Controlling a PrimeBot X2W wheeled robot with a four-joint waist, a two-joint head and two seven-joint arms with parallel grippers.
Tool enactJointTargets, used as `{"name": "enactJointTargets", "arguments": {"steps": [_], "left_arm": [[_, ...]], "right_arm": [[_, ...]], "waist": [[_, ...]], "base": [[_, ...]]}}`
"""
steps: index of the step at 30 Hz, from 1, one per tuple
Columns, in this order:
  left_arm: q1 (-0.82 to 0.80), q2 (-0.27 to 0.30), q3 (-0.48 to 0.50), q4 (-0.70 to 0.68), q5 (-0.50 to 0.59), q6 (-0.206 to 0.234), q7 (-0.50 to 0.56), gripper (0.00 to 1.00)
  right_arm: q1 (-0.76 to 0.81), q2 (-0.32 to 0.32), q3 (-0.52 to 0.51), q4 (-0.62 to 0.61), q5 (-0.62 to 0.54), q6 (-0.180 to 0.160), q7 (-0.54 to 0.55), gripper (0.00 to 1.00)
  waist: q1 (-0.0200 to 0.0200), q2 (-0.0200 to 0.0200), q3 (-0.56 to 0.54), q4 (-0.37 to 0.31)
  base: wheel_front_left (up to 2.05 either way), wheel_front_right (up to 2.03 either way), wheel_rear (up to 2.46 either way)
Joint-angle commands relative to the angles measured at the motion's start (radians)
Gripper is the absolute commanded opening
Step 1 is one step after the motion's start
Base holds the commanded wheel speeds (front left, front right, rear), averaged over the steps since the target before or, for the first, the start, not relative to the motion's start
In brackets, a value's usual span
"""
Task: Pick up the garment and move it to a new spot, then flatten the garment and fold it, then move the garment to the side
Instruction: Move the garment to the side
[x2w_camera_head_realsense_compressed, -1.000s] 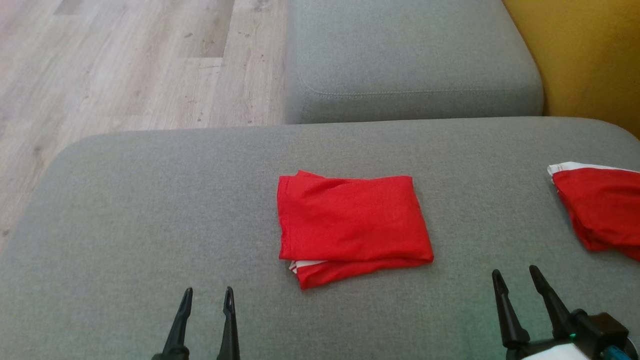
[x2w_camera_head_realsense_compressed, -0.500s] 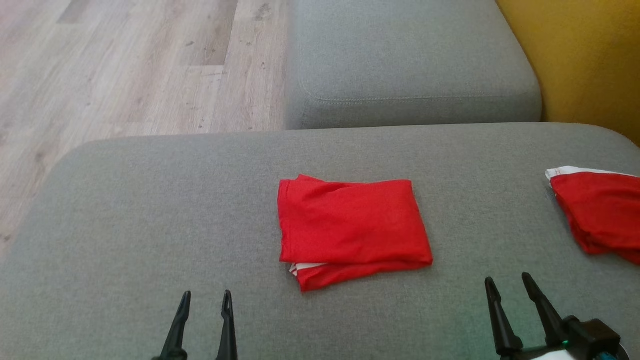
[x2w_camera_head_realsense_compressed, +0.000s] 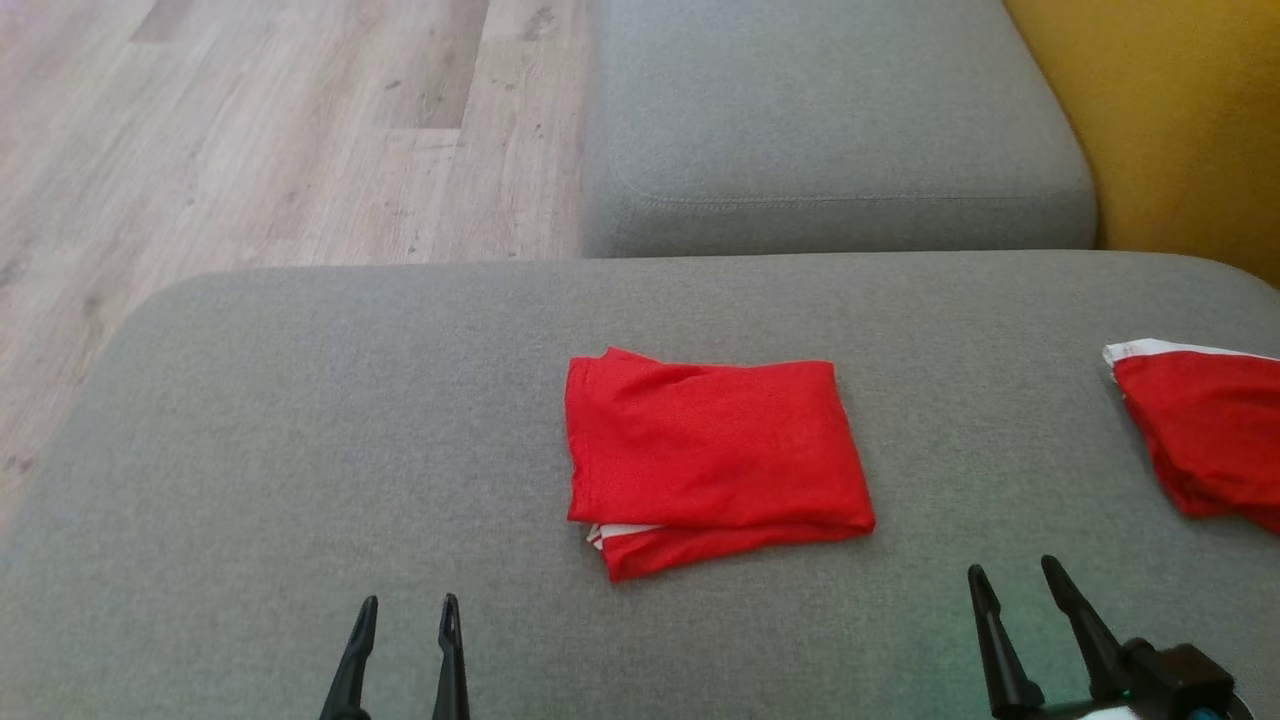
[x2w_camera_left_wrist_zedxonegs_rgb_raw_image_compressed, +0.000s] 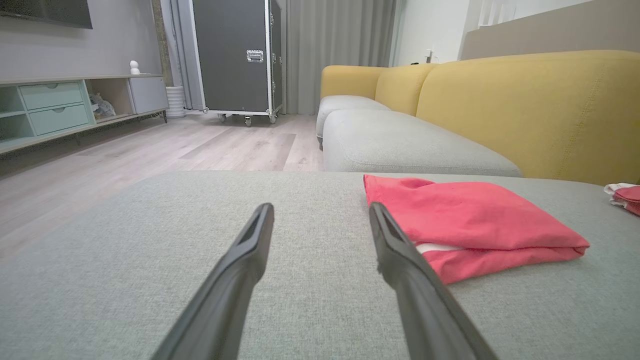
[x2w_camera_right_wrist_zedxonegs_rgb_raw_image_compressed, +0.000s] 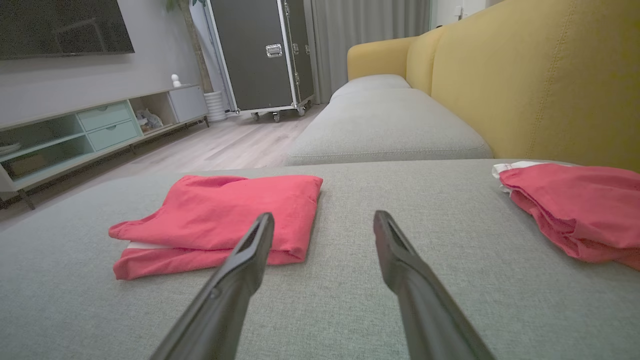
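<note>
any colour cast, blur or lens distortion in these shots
Head view: soft and grainy, the folded garment oversaturated red, a faint green tint on the cushion by the right gripper. Left wrist view: same garment looks paler, pinkish; the fingers loom large from the wide lens. Right wrist view: similar, evenly lit, no glare.

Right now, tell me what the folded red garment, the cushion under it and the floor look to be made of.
Folded red garment: thin soft fabric, probably a matte knit; it creases and drapes at the fold. Cushion: grey woven upholstery, matte, with a visible flecked weave. Floor: pale wood-look planks, wood or laminate, with grain and board seams.
</note>
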Motion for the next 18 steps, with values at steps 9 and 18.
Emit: {"name": "enactJointTargets", "arguments": {"steps": [9,18], "left_arm": [[-0.052,-0.007,0.036,-0.044,0.010,0.010,-0.008,1.00],[-0.078,-0.007,0.003,-0.068,-0.004,0.011,-0.008,1.00]], "right_arm": [[-0.085,-0.026,-0.016,0.068,-0.016,-0.001,-0.011,1.00],[-0.262,-0.062,-0.006,0.218,0.101,-0.001,0.061,1.00]], "waist": [[0.0000,0.0000,0.043,0.038],[0.0000,0.0000,0.110,0.087]], "base": [[0.00,0.00,0.00],[0.00,0.00,0.00]]}}
